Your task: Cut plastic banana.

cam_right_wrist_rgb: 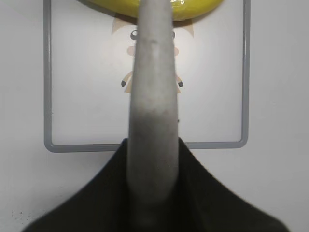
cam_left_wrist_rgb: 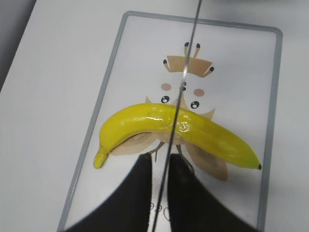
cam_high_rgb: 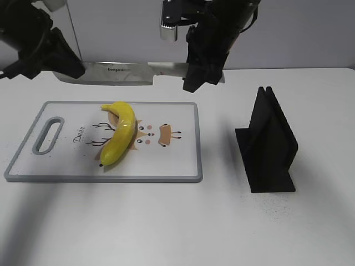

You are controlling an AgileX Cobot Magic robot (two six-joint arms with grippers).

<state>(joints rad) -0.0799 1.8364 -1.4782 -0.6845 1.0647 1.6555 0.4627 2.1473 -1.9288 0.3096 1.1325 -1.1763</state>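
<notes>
While knife (cam_high_rgb: pixel 119 72) hangs above banana (cam_high_rgb: pixel 118 134), both grippers clamped, board edges clear

Table (cam_high_rgb: pixel 166 221): white, matte, with faint dark specks near the front right.
Wall (cam_high_rgb: pixel 310 33): plain pale grey behind the table.
Light: soft, diffuse shadows.

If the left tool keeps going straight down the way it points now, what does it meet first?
Most likely the plastic banana. The left tool holds the knife by its blade, whose thin edge crosses the banana's middle in the left wrist view. Height above the cutting board is unclear.
</notes>
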